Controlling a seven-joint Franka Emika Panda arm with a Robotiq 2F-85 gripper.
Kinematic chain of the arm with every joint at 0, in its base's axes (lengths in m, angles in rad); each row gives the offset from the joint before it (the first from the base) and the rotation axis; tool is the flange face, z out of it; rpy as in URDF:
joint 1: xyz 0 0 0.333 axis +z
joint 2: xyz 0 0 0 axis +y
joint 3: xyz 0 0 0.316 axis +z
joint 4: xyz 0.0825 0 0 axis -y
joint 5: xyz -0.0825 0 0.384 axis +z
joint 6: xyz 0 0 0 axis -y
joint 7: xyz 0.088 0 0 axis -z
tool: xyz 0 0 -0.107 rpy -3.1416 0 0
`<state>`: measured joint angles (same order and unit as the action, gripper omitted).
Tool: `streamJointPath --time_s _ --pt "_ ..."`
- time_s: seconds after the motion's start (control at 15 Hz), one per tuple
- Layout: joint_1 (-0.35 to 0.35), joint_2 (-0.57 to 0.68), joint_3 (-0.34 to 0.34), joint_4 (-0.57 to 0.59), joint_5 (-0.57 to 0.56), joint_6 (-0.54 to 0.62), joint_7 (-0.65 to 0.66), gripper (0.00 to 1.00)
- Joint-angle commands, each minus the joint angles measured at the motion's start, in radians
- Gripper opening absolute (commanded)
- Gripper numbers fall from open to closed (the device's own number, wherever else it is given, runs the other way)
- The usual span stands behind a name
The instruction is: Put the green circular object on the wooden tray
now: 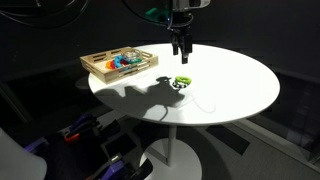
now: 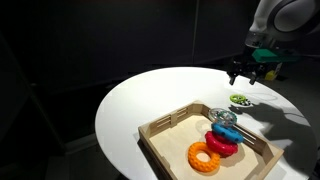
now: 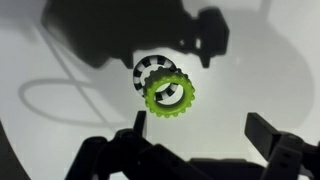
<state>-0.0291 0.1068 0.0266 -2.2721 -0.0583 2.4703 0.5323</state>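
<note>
The gripper hangs open and empty above the green circular object, which lies near the middle of the white table, overlapping a striped ring. The wooden tray sits well apart at the table's edge, holding an orange ring, a red ring and a blue ring.

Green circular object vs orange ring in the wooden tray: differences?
The lime-green toothed ring lies on the white round table, outside the light wooden tray; the orange ring lies inside it. The green one sits near the gripper; the orange one far off. Both are rings lying flat.
</note>
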Motion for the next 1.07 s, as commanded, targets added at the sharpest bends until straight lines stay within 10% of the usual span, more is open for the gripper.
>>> streamJointPath --time_s 0.0,1.0 --pt "0.03 0.031 -0.041 -0.007 -0.039 0.048 0.04 1.0" --pt "0.07 0.126 -0.082 0.019 -0.034 0.065 0.035 1.0"
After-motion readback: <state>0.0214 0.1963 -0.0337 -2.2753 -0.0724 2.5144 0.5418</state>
